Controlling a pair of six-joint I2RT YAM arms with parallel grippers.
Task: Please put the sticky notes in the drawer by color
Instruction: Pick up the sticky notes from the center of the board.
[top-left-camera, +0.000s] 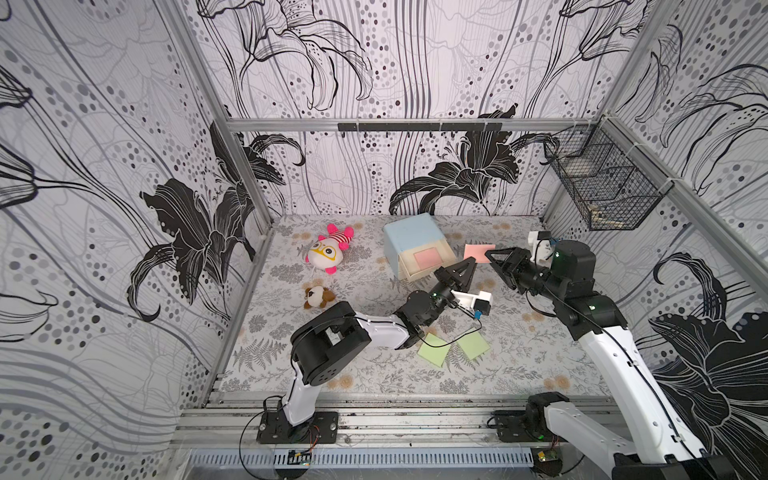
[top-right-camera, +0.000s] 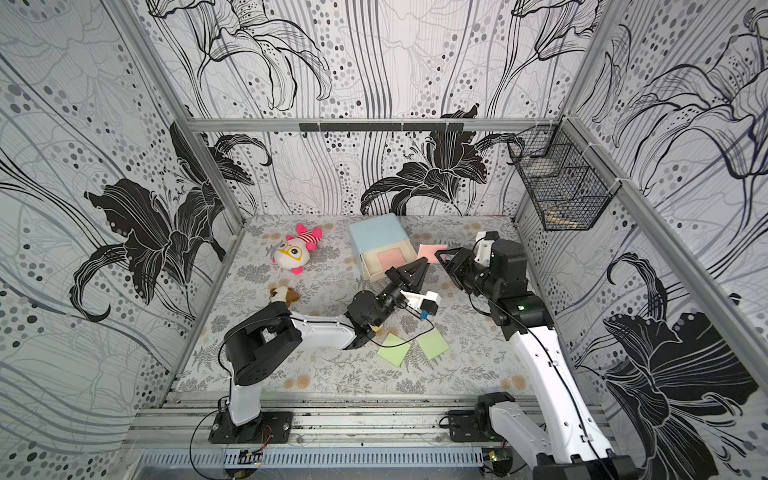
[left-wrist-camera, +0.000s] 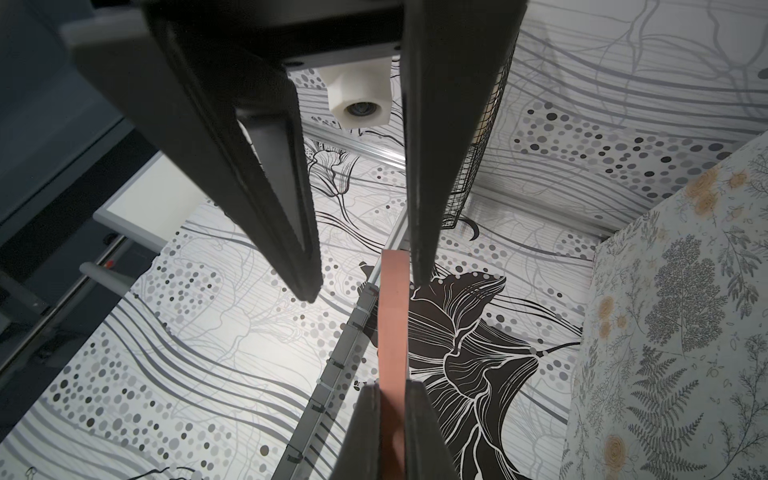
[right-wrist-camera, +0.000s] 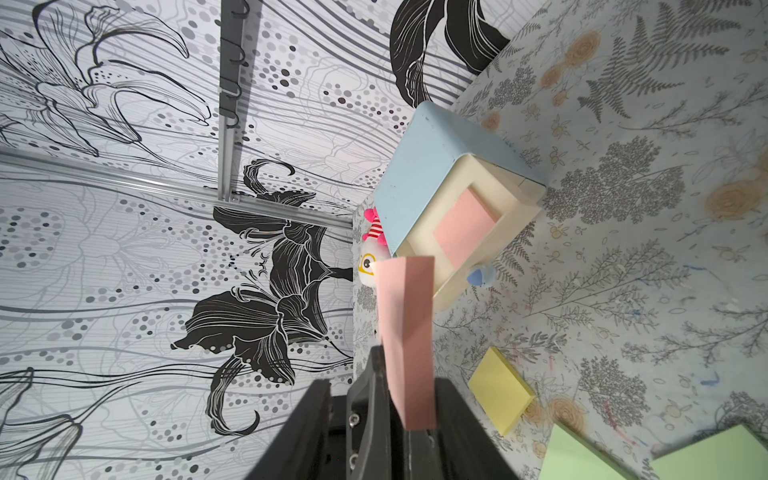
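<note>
Black-and-white lily wallpaper walls (top-left-camera: 415, 62), fern-print tabletop (top-left-camera: 374, 374), aluminium frame rails (top-left-camera: 291, 124)

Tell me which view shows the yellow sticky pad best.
Right wrist view: the yellow sticky pad lies in full sight. In both top views the left arm hides almost all of it; the left wrist view misses it.

Left arm (top-left-camera: 382, 330) jaws pinched tight, right arm (top-left-camera: 611, 357) jaws parted.
</note>
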